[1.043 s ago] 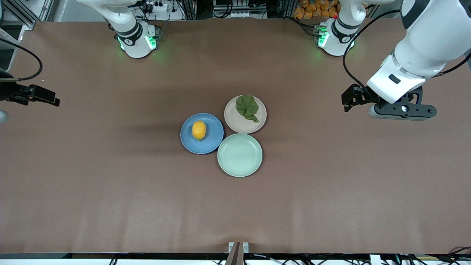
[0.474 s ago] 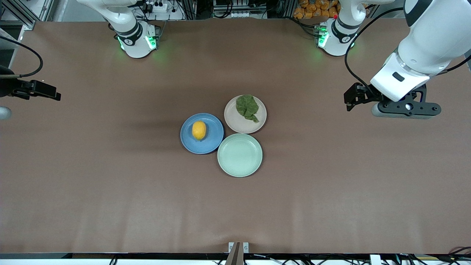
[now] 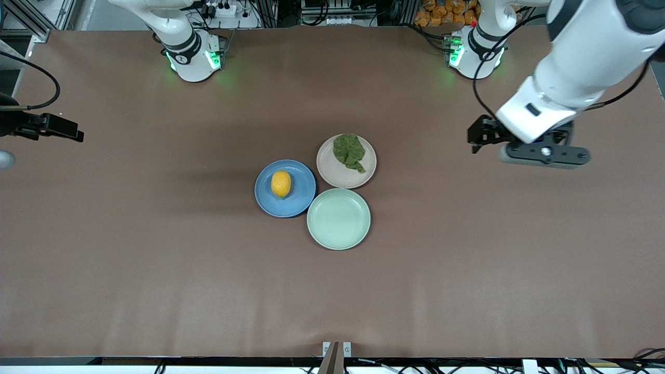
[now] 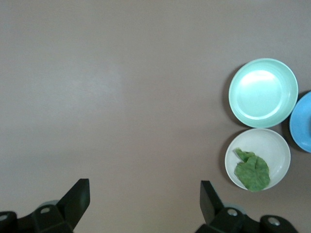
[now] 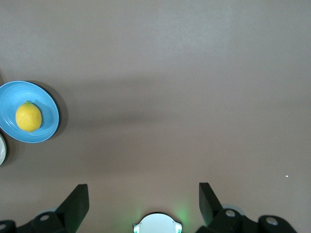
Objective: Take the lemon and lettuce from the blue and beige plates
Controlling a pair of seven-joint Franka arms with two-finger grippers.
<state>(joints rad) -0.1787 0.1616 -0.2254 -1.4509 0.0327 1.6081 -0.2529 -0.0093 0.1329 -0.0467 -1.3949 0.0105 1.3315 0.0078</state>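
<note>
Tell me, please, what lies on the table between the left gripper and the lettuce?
Nothing: the front view shows only bare table between the left gripper, open in the air, and the lettuce on the beige plate.

A robotics lab is indicated: two white arm bases point(image 3: 195, 54) with green status lights are bolted at the twelve o'clock edge of a brown-covered worktop point(image 3: 156, 259), with aluminium framing point(image 3: 31, 21), power strips point(image 3: 223, 9) and cables point(image 3: 322, 13) seen past it.
</note>
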